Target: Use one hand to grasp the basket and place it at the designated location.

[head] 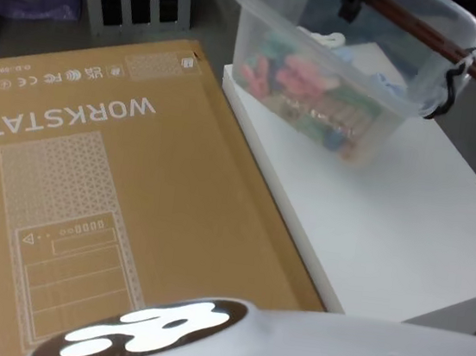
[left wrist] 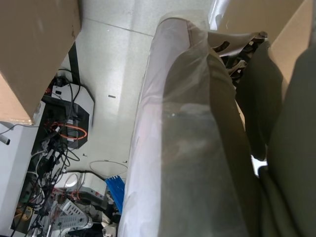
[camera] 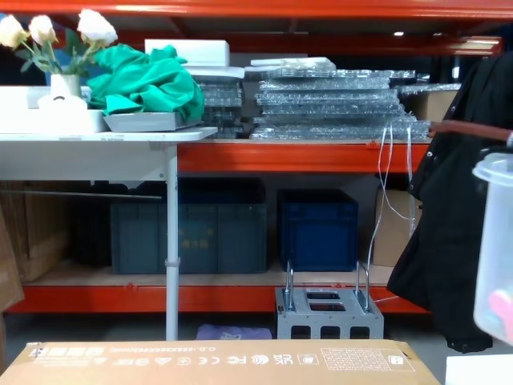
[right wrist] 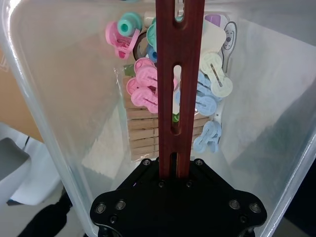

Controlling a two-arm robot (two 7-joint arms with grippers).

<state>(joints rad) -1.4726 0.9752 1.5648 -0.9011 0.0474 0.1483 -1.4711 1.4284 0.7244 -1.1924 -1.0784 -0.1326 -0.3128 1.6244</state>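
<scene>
Parked low over the floor, left gripper (left wrist: pixel 241 48), grip impossible to tell. Rightward, past a brown cardboard carton (head: pixel 88 194), large clear plastic basket (head: pixel 337 77) at the white table's (head: pixel 405 233) far end, right gripper (right wrist: pixel 174 168) clamped on its reddish-brown bar handle (right wrist: pixel 178 74). Seemingly mid-carry; next calls for a level transfer. Handle slanting far-left to near-right.

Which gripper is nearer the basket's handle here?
Right. The right gripper is at the handle, the bar running into its middle above the basket. The left arm hangs away, its wrist camera facing floor beside a cardboard box.
</scene>
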